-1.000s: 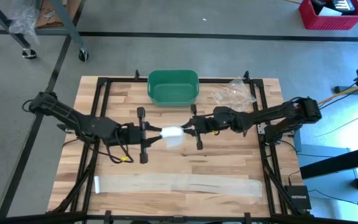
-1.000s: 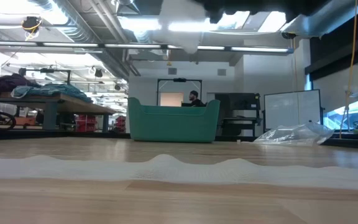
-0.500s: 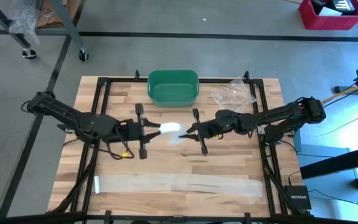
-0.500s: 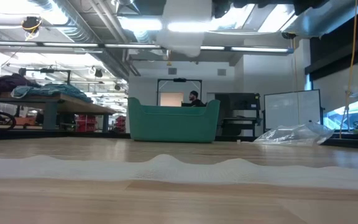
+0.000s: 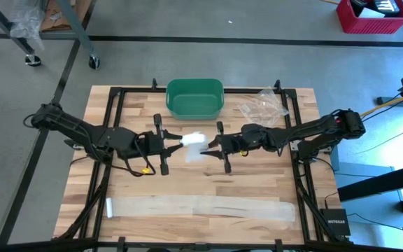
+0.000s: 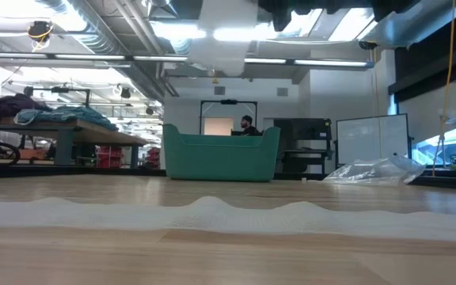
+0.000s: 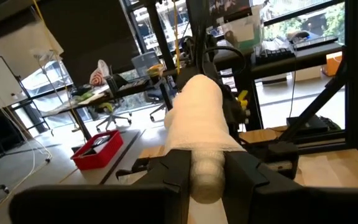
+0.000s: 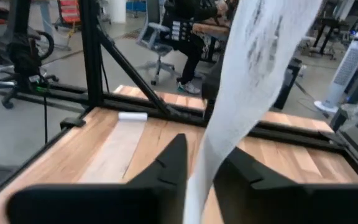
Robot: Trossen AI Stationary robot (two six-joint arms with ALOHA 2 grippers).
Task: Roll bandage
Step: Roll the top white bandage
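A white bandage roll [image 5: 191,140] hangs in the air over the table's middle, between my two grippers. My left gripper [image 5: 172,143] is shut on the roll; the roll also shows in the left wrist view [image 7: 197,118]. My right gripper [image 5: 213,145] faces it from the table's right and is part open around the bandage's loose strip [image 8: 241,81]. A second bandage [image 5: 201,208] lies flat and unrolled along the table's near edge; it also shows in the low view [image 6: 212,210]. My left gripper pinches the roll's near end [image 7: 205,171] between its two fingers, level from the table's left, along the roll's axis. The roll sticks out ahead of the fingers, lifted clear of the table. My right gripper has the loose strip [image 8: 199,177] between its two parted fingers, level from the table's right. The strip runs from the fingers up to the roll, clear of the table; one layer or several, I cannot tell.
A green bin [image 5: 195,98] stands at the table's far middle. A crumpled clear plastic bag [image 5: 263,106] lies at the far right. Bare wood shows between the grippers and the flat bandage.
My left gripper has carried the roll a little toward the table's far edge. My right gripper has hardly moved but has opened slightly around the strip.
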